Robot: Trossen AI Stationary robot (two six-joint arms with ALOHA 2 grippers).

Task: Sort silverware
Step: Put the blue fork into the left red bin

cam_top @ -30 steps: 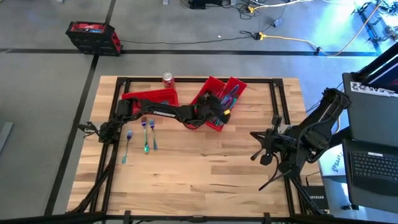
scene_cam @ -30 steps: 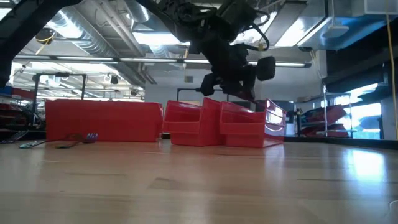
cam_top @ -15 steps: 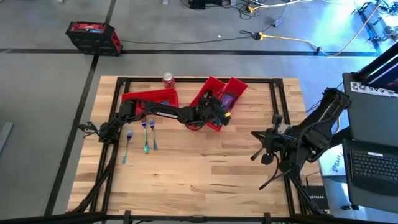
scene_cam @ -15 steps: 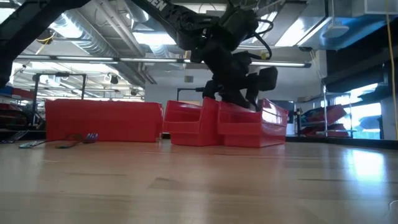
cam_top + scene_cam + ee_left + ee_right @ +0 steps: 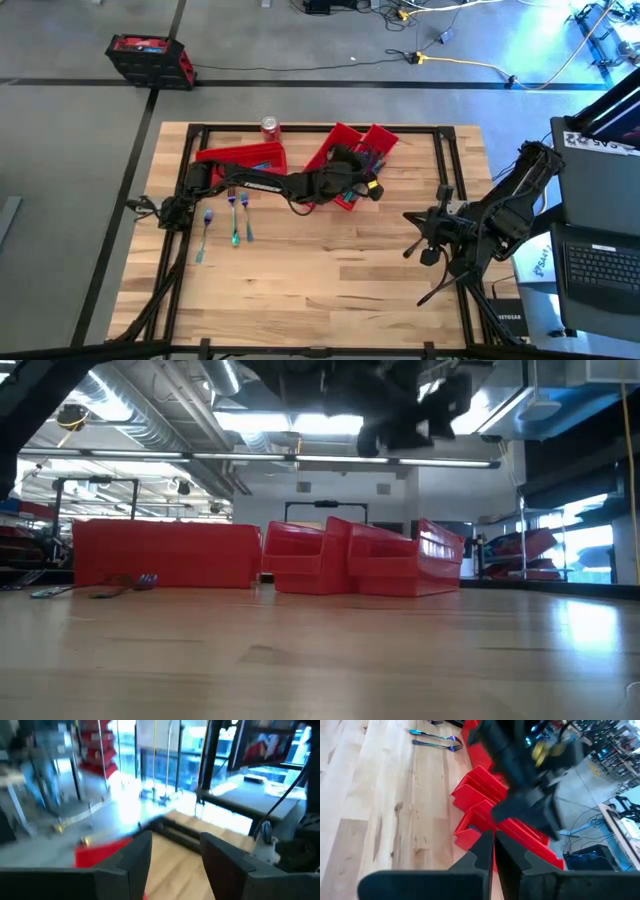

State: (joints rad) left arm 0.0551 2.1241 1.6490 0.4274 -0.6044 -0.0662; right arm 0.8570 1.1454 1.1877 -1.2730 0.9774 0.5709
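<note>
Three iridescent blue-teal forks (image 5: 235, 222) lie flat on the wooden table near its left edge; they also show in the right wrist view (image 5: 432, 737) and the low view (image 5: 145, 578). Bluish pieces show inside the right-hand red bin (image 5: 374, 152). My left gripper (image 5: 372, 188) hangs open and empty above the near ends of the two slanted bins, high in the low view (image 5: 410, 415); its wrist view (image 5: 175, 840) looks level across the table. My right gripper (image 5: 418, 250) waits shut near the table's right edge (image 5: 493, 837).
A long red bin (image 5: 245, 157) lies at the far left, and two slanted red bins (image 5: 335, 150) stand side by side at the far middle. A red soda can (image 5: 269, 126) stands at the far edge. Bare wood spans the table's near half.
My left gripper dipped down onto the slanted bins, then rose well above them, shifted a little toward the table's right and tipped up to point level. The forks on the table stayed put.
</note>
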